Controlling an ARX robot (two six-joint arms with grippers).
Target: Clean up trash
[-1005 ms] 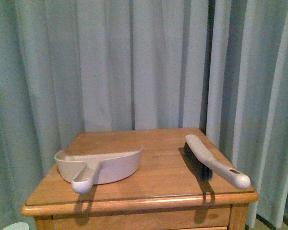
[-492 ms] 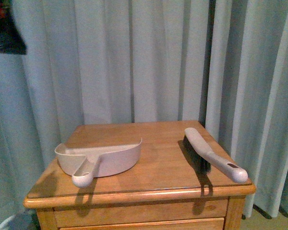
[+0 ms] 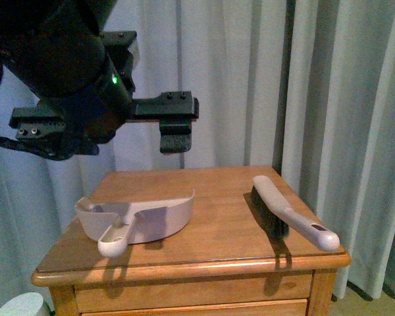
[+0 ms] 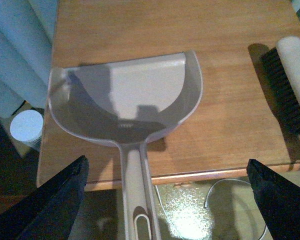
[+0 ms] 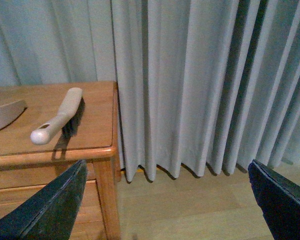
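No crumpled white wad of trash shows in any view. A beige dustpan (image 3: pixel 141 220) lies on the left of the wooden table (image 3: pixel 217 253), its handle pointing over the front edge. My left gripper (image 3: pixel 104 128) hangs open and empty high above the dustpan. In the left wrist view the gripper (image 4: pixel 167 200) looks straight down on the empty dustpan (image 4: pixel 125 100), its fingers (image 4: pixel 55 205) wide either side of the handle. My right gripper (image 5: pixel 165 210) is open and empty, off the table's right side over the floor.
A beige hand brush with black bristles (image 3: pixel 286 214) lies on the table's right side; it also shows in the right wrist view (image 5: pixel 60 117). Grey curtains (image 3: pixel 316 85) hang behind and to the right. A white round container (image 4: pixel 26 127) stands on the floor left of the table.
My left arm has come into the front view at the upper left, above the dustpan. The dustpan and brush lie where they were.
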